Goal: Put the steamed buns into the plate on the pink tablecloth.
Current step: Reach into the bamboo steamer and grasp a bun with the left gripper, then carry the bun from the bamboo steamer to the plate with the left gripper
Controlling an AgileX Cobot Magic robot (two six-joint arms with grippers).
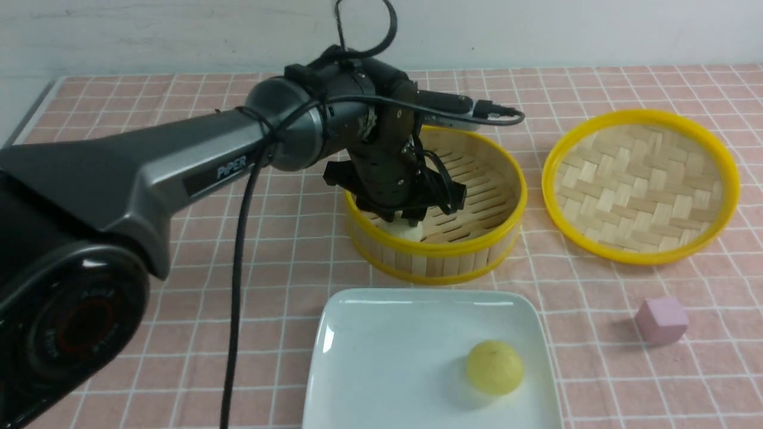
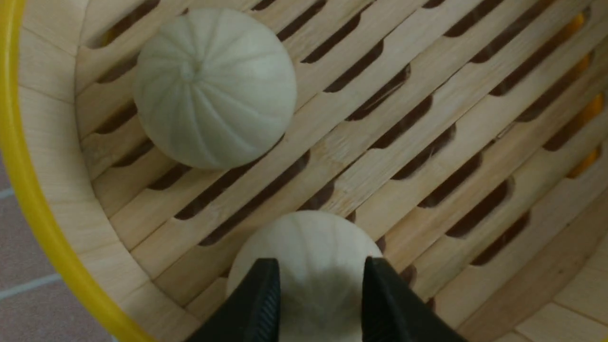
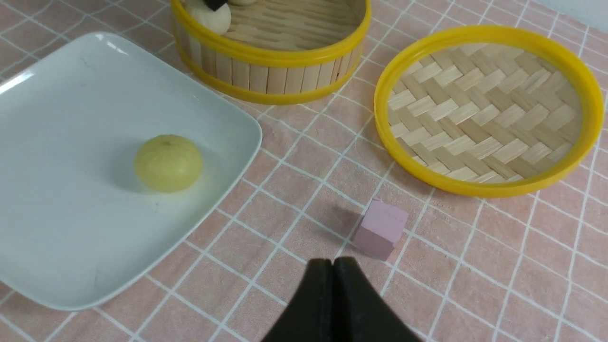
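Jaws on the left straddle a pale pleated round bun (image 2: 308,237) for lifting, grip unclear; right jaws pressed together.

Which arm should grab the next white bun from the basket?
Left. The left hand is inside the round yellow-rimmed bamboo steamer basket, fingers spread over a pale white steamed bun. The right hand is shut, out over the pink checked tablecloth near the small pink cube.
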